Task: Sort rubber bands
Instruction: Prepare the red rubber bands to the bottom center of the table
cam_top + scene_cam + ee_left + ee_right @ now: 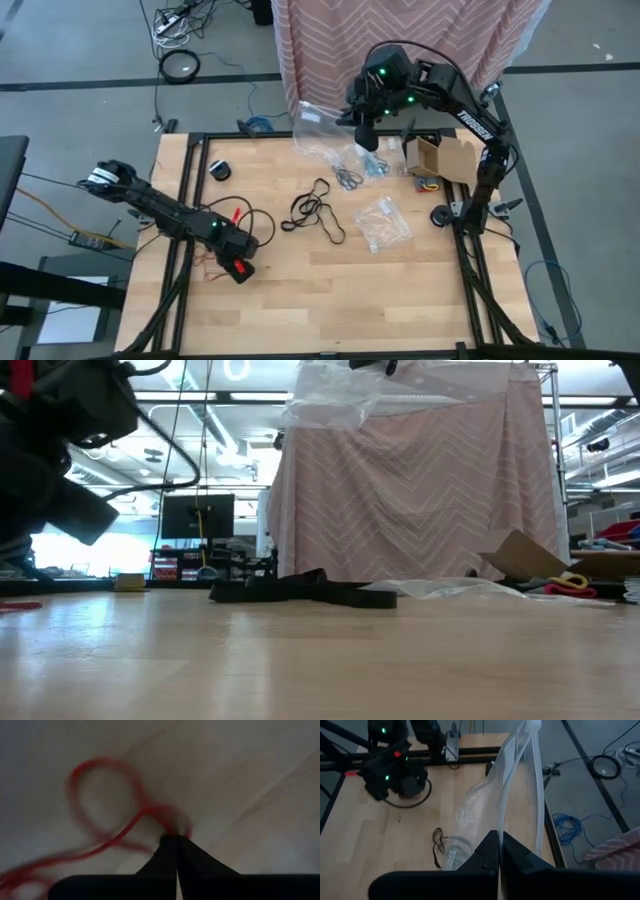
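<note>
left gripper (176, 839), lower left, pinching red band (107, 800) | right gripper (500, 836), upper centre, clamping bag (515, 780) | risking thin band slipping free, bag swinging

Light wooden table (300, 300), framed in dark rails. Lay at centre: black rubber bands (316, 210). Lower left: red rubber bands (215, 262). Right of centre: a clear bag (383, 224). Upper right: more clear bags (320, 130), teal-blue bands (376, 166) and a cardboard box (437, 157).
</note>
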Available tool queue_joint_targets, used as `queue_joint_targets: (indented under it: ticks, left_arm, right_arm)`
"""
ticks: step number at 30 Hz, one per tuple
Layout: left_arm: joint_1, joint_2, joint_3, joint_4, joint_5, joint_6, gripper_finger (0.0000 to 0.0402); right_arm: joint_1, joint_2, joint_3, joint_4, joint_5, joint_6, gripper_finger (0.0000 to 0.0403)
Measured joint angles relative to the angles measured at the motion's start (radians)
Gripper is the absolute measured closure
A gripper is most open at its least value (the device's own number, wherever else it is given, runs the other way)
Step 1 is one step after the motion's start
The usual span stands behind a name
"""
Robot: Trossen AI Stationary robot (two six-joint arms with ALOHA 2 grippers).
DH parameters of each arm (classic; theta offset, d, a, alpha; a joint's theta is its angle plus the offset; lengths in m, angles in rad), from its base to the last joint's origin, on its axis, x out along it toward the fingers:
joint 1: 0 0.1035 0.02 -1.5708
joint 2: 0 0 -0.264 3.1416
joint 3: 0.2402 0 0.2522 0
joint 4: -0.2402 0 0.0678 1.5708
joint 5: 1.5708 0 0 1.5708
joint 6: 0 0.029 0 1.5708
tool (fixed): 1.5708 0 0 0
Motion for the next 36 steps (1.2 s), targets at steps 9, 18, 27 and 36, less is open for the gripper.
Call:
queue_joint_targets:
  ticks: [9, 18, 27, 36]
  left_arm:
    - [0.205, 0.004, 0.012, 0.391, -0.176, 0.024, 0.04]
    - [0.431, 0.002, 0.015, 0.906, -0.161, 0.134, 0.04]
    - [0.351, -0.023, 0.017, 0.878, 0.13, 0.135, 0.0401]
    - [0.19, -0.073, 0.037, 0.612, 0.368, 0.111, 0.0394]
  right_arm:
    - [-0.003, 0.0, 0.0, 0.055, -0.003, 0.025, 0.0403]
    - [-0.003, 0.0, 0.0, 0.057, -0.004, 0.054, 0.0403]
    - [-0.004, 0.0, 0.0, 0.056, -0.004, 0.061, 0.0403]
    - [-0.011, 0.0, 0.0, 0.068, -0.003, 0.054, 0.0403]
